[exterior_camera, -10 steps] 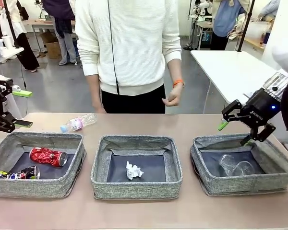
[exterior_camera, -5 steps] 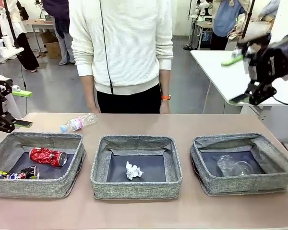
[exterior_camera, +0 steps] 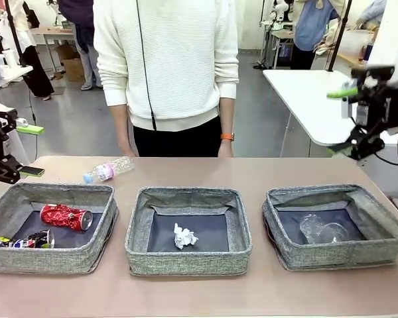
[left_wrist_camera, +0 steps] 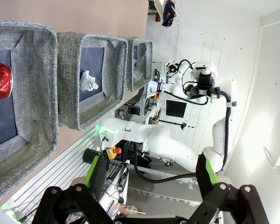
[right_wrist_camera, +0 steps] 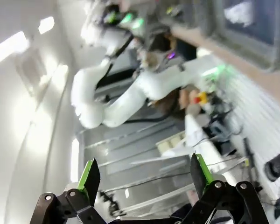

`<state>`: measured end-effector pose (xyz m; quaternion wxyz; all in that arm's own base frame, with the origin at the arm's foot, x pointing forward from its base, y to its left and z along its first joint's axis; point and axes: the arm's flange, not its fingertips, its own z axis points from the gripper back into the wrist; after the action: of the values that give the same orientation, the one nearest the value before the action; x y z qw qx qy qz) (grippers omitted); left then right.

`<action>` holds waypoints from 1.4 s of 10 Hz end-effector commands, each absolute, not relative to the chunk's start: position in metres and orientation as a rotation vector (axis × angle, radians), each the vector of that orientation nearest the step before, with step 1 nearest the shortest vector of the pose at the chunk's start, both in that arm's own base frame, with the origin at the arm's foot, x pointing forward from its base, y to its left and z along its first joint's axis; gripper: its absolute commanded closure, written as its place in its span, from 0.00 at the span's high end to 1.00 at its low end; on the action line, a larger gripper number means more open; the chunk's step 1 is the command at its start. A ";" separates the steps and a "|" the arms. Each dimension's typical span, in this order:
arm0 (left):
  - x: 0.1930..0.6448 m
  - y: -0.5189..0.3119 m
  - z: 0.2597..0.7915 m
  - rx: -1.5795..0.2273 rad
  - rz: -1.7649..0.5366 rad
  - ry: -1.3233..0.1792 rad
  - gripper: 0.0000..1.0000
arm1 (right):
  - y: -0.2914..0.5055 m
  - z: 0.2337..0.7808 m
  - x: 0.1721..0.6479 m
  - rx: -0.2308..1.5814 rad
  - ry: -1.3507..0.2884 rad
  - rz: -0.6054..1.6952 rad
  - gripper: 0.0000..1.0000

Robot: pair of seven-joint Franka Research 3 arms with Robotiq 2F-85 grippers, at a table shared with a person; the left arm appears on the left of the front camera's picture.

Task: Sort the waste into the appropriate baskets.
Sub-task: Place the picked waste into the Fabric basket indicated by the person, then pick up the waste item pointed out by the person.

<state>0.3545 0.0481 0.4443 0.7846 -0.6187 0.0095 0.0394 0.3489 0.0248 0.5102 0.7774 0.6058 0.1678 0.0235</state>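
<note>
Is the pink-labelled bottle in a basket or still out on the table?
Out. The bottle lies on its side on the table, behind the left basket.

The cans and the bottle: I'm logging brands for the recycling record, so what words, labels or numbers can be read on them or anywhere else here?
None can be read.
Crushed red can: white marks, too blurred to read.
Dark printed can: coloured print, too small to read.
Clear bottle: pink label, no legible text.

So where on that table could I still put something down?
Bare tan table runs along the near edge before the three grey fabric bins, and behind the middle and right ones. The far-left strip holds a clear pink-labelled bottle. Gaps between bins are narrow.
</note>
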 end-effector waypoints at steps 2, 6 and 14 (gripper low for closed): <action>0.352 0.049 0.445 -1.345 0.067 0.008 1.00 | 0.025 0.510 0.349 1.310 0.363 0.051 1.00; 0.352 0.049 0.445 -1.345 0.067 0.008 1.00 | 0.025 0.510 0.349 1.310 0.363 0.051 1.00; 0.352 0.049 0.445 -1.345 0.067 0.008 1.00 | 0.025 0.510 0.349 1.310 0.363 0.051 1.00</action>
<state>0.3546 0.0481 0.4443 0.7846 -0.6187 0.0095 0.0394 0.3456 0.0227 0.5031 0.7822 0.6009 0.1614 0.0311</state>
